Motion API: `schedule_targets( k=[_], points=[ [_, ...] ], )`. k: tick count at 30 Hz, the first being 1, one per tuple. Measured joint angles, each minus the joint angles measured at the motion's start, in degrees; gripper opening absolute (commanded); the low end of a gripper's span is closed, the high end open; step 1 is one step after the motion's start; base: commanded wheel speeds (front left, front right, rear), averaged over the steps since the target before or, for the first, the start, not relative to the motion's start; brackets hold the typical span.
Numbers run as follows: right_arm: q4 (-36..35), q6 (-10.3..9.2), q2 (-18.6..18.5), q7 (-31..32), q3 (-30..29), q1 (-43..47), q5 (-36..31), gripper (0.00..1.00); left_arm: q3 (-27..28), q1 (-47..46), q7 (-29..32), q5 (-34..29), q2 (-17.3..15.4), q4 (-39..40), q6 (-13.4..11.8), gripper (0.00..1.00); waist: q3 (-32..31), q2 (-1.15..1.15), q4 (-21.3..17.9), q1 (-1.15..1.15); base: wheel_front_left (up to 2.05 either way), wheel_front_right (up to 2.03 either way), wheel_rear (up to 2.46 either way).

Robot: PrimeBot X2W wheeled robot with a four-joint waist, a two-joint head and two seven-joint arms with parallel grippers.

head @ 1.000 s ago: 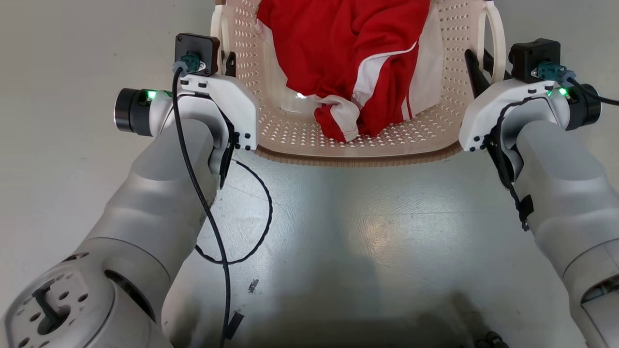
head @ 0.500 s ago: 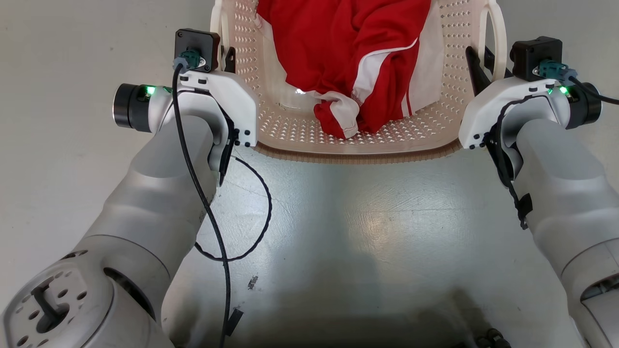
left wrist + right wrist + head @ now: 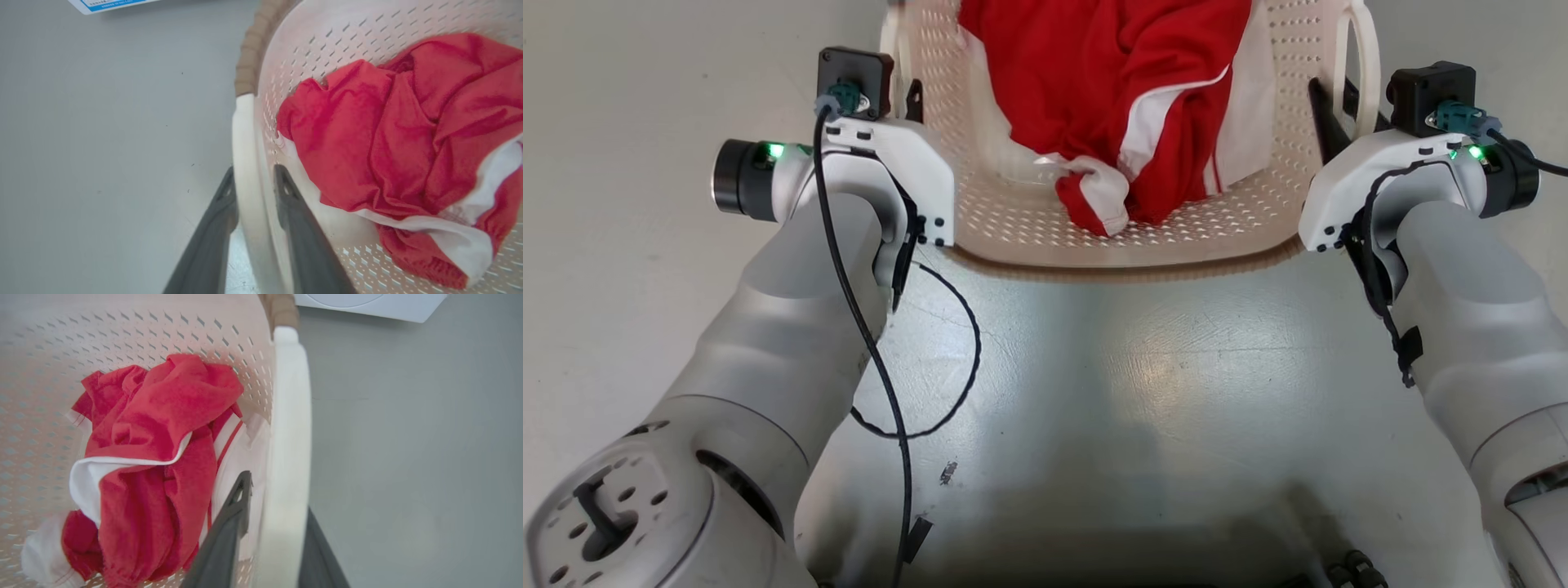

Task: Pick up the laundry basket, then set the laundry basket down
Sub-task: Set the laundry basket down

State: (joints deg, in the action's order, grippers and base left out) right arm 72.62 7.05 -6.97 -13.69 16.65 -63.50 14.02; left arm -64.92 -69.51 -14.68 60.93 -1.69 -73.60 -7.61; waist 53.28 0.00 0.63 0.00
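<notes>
Item: laundry basket [image 3: 1127, 245], cream perforated plastic with a brown woven-look rim [image 3: 1127, 271], placed directly ahead of the robot between its two wrists, over a grey floor [image 3: 1135, 392]; whether its base is clear of that floor cannot be told. Contents: one red and white garment [image 3: 1111, 98], heaped loosely inside the basket. Fitting, left side: the left loop handle [image 3: 245, 134], between the left gripper's opening fingers, one dark finger being set on the basket's inner side and one on its outer side, both beside the white band. Fitting, right side: the right loop handle [image 3: 288, 416], likewise between the right gripper's opening fingers, the inner finger being seen clear of the band and the outer one half hidden behind it. Change noted over the last second: the wrists and the floor marks are found a little higher in the head view, while the basket's near rim is found at about the same height and slightly smeared; the garment's lower fold is barely displaced. Part of this is to be put down to the camera. Judgement: the grasp is being loosened on both sides and the basket is being set down. Beside the basket: a black cable [image 3: 978, 355] looped at its near left corner; a white appliance [image 3: 367, 304] beyond its right handle.
</notes>
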Motion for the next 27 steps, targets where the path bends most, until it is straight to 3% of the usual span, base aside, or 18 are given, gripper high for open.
schedule_targets(
  k=[15, 27],
  points=[
    [-1.01, 0.08, 0.15, -0.52, -5.23, 0.25, -4.43, 1.00, 2.69, -0.61, -0.03, -1.56, -0.54, 0.91, -1.03, 1.00, -0.06, 0.00, -0.32, 0.00, 0.00, 0.00, 0.00],
    [-5.36, 0.09, 1.07, -0.52, -8.75, 4.00, -7.10, 1.00, 6.26, 0.59, -0.03, -3.65, -0.90, 3.00, -1.48, 1.00, -3.80, 0.00, -0.62, 0.00, 0.00, 0.00, 0.00]
  ],
)
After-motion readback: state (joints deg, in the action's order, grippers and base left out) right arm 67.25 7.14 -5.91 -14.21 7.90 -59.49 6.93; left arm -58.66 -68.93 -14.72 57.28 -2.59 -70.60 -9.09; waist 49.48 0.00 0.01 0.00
